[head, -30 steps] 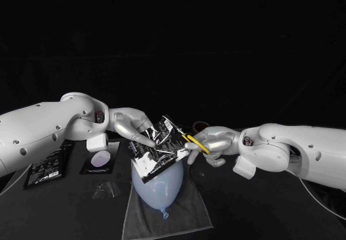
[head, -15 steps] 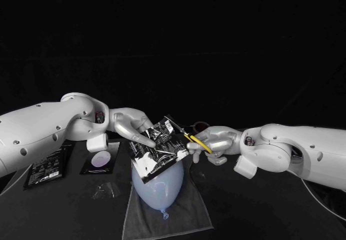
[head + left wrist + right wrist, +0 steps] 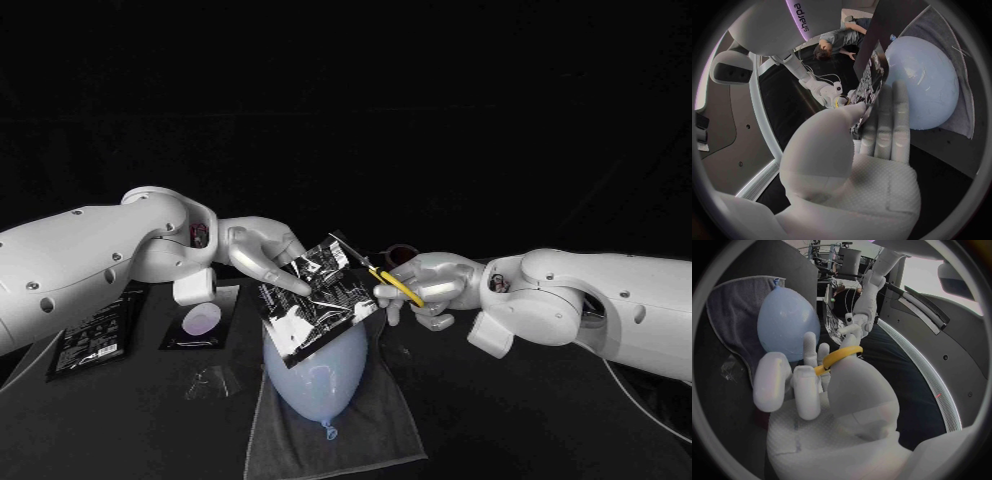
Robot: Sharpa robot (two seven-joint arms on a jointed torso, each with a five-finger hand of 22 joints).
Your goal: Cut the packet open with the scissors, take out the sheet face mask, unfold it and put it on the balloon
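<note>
**Packet held over the balloon, scissors at its corner**

The left arm [image 3: 87, 265] reaches in bent. The left hand [image 3: 257, 258] pinches the packet [image 3: 317, 298] near its left edge, with the thumb on the printed face and the fingers pressed together flat behind it. The packet hangs tilted above the balloon [image 3: 317, 380], which lies on a grey cloth [image 3: 346, 435] on the table [image 3: 505, 420].

The right hand [image 3: 428, 285] faces it, fingers curled round the yellow handle of the scissors [image 3: 389, 283]. The blades point at the packet's upper right corner, and it cannot be told whether they are parted.

The word "sharpa" reads on the robot's white casing [image 3: 786, 25] in the left wrist view. The packet's white print is too small to read.

The packet hides the balloon's upper end. A dark pouch [image 3: 94, 335] and a card [image 3: 202, 315] with a pale oval lie beside the left arm, which cuts off their far ends.
</note>
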